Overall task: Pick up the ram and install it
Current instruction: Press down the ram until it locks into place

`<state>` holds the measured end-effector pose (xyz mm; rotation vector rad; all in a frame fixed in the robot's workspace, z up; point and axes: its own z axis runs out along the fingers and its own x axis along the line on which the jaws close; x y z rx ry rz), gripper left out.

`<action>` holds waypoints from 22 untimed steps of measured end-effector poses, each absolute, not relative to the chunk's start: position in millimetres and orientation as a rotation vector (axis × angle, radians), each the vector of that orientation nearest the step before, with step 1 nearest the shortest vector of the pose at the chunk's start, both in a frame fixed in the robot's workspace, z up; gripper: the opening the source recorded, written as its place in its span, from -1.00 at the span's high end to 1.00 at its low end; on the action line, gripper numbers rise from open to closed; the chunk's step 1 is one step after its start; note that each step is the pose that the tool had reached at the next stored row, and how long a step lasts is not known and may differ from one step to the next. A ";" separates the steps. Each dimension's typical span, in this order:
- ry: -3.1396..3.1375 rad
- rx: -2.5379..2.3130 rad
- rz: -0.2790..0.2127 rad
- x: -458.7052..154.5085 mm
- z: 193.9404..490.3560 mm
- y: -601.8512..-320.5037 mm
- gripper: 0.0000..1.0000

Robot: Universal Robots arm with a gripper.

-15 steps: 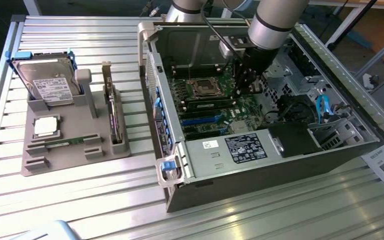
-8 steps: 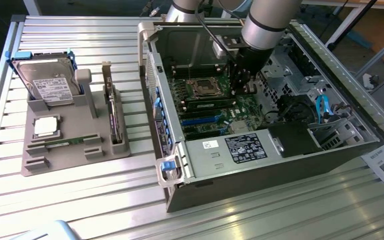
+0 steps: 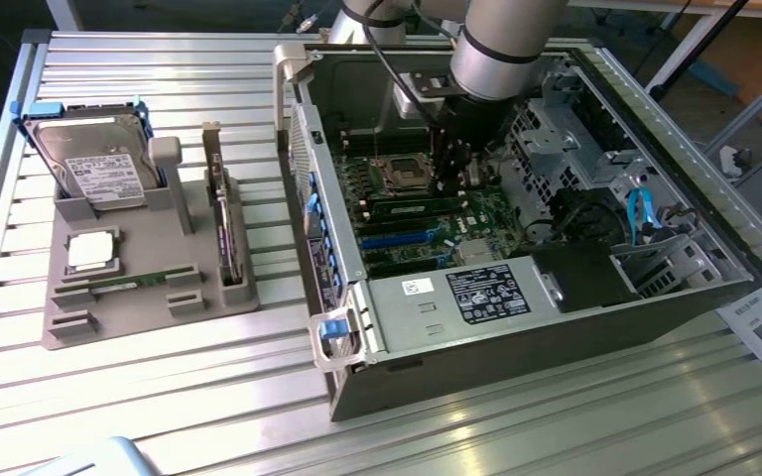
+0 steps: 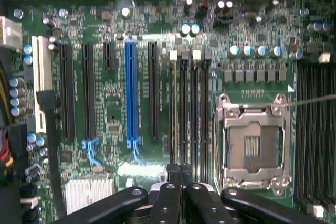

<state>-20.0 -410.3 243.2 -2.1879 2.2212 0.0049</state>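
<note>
The black gripper (image 4: 176, 195) hangs inside the open grey computer case (image 3: 514, 327), jaws closed over the narrow black memory slots (image 4: 189, 114); any misalignment risks scraping the green motherboard (image 4: 113, 108).

Green motherboard (image 4: 131, 103), 1 blue slot (image 4: 130, 93), black hand (image 4: 178, 195), grey holder (image 3: 130, 288), silver drive (image 3: 96, 164), white label.

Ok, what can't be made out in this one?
- Exterior view: the gripper tip is small and dark, so whether it holds anything cannot be told.
- Wrist view: the shut fingers are cut off by the picture's edge, and the gap between them is too dark to judge.
- Exterior view: the print on the hard drive label is too small to read.
</note>
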 end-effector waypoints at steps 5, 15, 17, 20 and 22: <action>2.221 -2.187 0.004 -39.0 242.9 -410.3 0.80; 2.220 -2.187 0.002 -58.2 242.7 -410.3 0.80; 2.220 -2.187 0.002 -56.1 242.7 -410.3 0.80; 2.220 -2.187 0.002 -50.5 242.7 -410.3 0.80; 2.220 -2.187 0.002 -48.7 242.7 -410.3 0.80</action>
